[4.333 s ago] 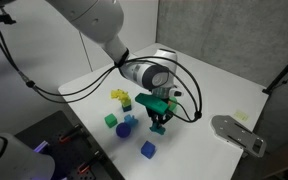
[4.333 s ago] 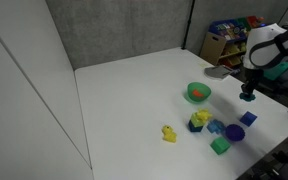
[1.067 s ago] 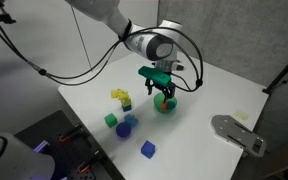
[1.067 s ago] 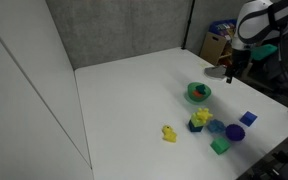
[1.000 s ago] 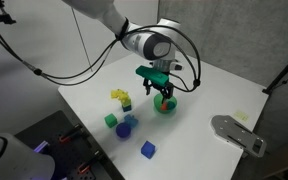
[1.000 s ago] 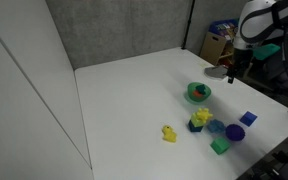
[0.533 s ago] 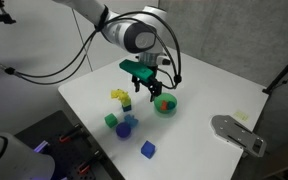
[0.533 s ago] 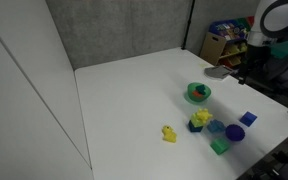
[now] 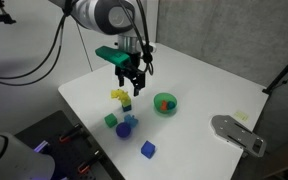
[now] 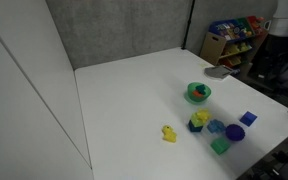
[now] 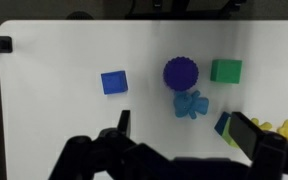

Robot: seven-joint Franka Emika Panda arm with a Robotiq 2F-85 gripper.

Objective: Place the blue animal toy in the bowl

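The blue animal toy point(image 11: 190, 104) lies flat on the white table, just below a purple ball point(image 11: 180, 73). It also shows in both exterior views point(image 9: 131, 120) point(image 10: 216, 126), among the blocks. My gripper point(image 11: 184, 130) hangs open and empty above it, one finger on each side, well clear of the table. In an exterior view the gripper point(image 9: 132, 82) is high over the yellow blocks point(image 9: 119, 97). The small green bowl point(image 9: 165, 103) point(image 10: 198, 93) stands apart from the blocks with something orange inside. It is out of the wrist view.
A blue cube point(image 11: 114, 82), a green cube point(image 11: 226, 70) and a yellow-and-blue block point(image 11: 254, 128) lie around the toy. A lone yellow piece point(image 10: 169, 133) sits nearer the table's middle. A grey device point(image 9: 239, 133) rests at the table's edge, beyond the bowl.
The arm has swung away from above the bowl to above the cluster of blocks. The gripper has opened and is empty.
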